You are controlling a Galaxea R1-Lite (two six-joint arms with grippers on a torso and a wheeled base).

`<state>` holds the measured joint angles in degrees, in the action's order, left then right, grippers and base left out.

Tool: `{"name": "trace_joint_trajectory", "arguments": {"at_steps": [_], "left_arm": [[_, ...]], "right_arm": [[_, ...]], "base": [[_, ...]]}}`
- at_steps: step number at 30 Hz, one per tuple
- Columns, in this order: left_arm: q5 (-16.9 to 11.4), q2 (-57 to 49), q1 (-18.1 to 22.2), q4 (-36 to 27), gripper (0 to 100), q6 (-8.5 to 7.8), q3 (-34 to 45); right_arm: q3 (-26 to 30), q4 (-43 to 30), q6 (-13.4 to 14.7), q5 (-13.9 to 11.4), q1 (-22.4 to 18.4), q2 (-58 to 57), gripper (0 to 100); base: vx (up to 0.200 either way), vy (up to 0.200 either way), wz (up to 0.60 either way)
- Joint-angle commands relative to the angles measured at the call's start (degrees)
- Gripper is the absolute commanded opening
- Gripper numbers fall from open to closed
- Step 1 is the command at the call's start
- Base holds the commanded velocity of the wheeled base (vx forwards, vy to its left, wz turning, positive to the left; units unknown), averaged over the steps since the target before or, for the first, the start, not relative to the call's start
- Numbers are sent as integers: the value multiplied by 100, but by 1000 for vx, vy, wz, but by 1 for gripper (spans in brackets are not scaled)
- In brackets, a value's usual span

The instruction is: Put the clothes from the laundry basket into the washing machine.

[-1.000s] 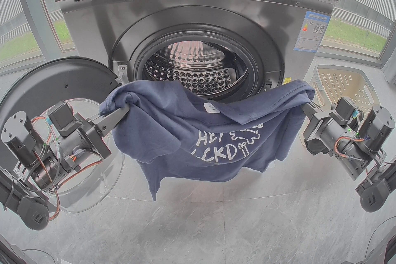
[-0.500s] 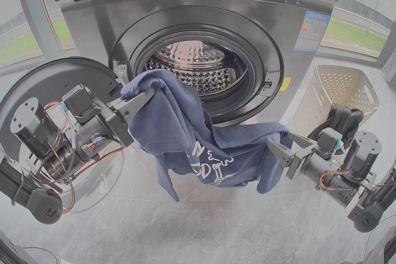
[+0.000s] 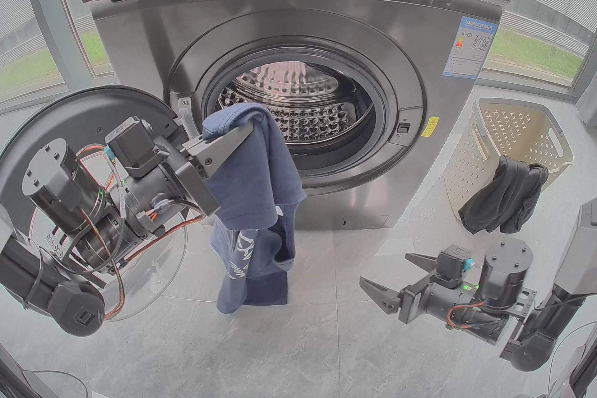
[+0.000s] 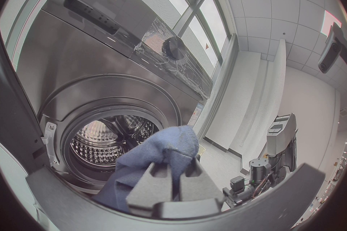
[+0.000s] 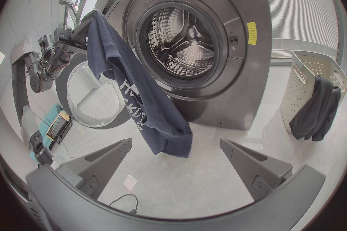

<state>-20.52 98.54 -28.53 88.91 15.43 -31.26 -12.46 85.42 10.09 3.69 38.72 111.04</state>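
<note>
Beside drum mouth [image 3: 298, 101]: left gripper [image 3: 247, 130] clamps blue shirt [image 3: 261, 181]; right gripper [image 3: 387, 272] spread, low over floor [image 3: 311, 343].

Washing machine [image 3: 298, 13] is viewed frontally, from above, by head camera. Drum [image 4: 95, 143] is seen close, upward, from left wrist; farther, low, from right wrist. Drum is shared by all.

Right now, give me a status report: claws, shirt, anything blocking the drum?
Left claw shut on blue shirt, hanging before drum opening. Right claw open, empty, low over floor. Black garment hangs on laundry basket. Door open, path clear.
</note>
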Motion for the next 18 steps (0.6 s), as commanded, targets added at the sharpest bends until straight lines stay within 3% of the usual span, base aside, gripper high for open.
{"name": "trace_joint_trajectory", "arguments": {"at_steps": [1, 6, 11, 18], "left_arm": [[4, -27, -118, 13, 0, 4, 6], [4, -54, -127, 13, 0, 4, -30], [4, -63, -127, 22, 0, 4, -38], [4, -63, -118, 22, 0, -5, -12]], "right_arm": [[-1206, 19, -16, -18, 31, 972, 100], [-1962, 36, -43, -79, 154, 1438, 100], [-2788, 45, -192, -361, 189, 1886, 100], [-3131, 106, -341, -686, 189, 2211, 100]], "base": [[0, 0, 0], [0, 0, 0], [0, 0, 0], [0, 0, 0]]}}
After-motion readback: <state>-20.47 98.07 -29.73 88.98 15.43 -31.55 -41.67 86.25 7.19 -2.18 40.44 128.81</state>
